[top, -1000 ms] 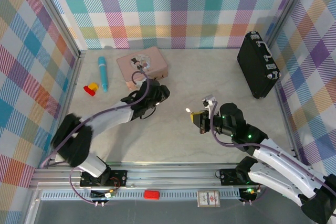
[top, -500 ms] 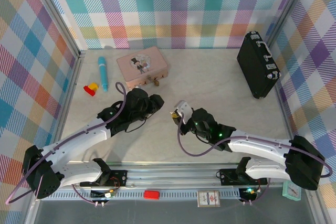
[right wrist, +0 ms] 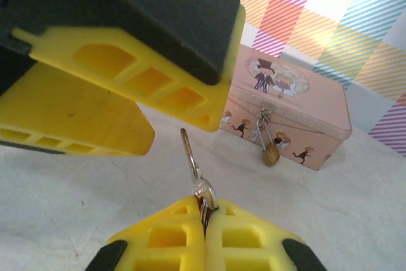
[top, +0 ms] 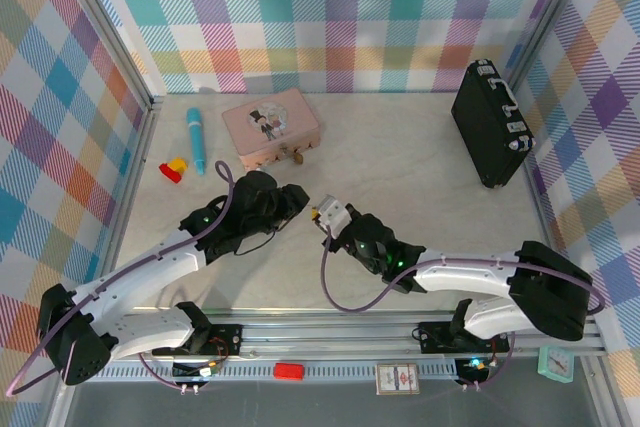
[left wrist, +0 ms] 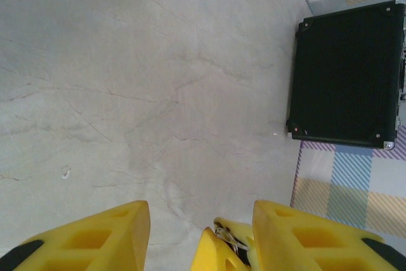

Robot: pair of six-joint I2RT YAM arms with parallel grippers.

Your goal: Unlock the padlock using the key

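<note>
Student: Location of the key [right wrist: 192, 164], and what holds it?

Instructor: Clamped by its blade between the closed fingertips of the right gripper [right wrist: 204, 215], near the middle of the worktop [left wrist: 158, 80]. Head and ring free, projecting out from the tips.

Student: And the padlock [right wrist: 271, 155]?

Instructor: Hanging by its shackle from the latch on the near wall of the pink tin [right wrist: 298, 109], which sits toward the far edge, left of centre. Brass body lowest, against the tin's wall; the keyhole face cannot be made out.

Student: Relation governing the coming move?

Instructor: Padlock lies beyond the key, toward the far edge, and off the blade's line: to its right in the right wrist view. Blade and lock are apart and unaligned, and the coming move is likely a handover of the key to the left gripper.

Student: State of the left gripper [left wrist: 202, 211]?

Instructor: Jaws apart, gripping nothing; they straddle the right gripper's key-bearing tip, one finger just beside it. It appears the nearer of the two to the padlock, so taking the key from the right gripper probably falls to it.
</note>
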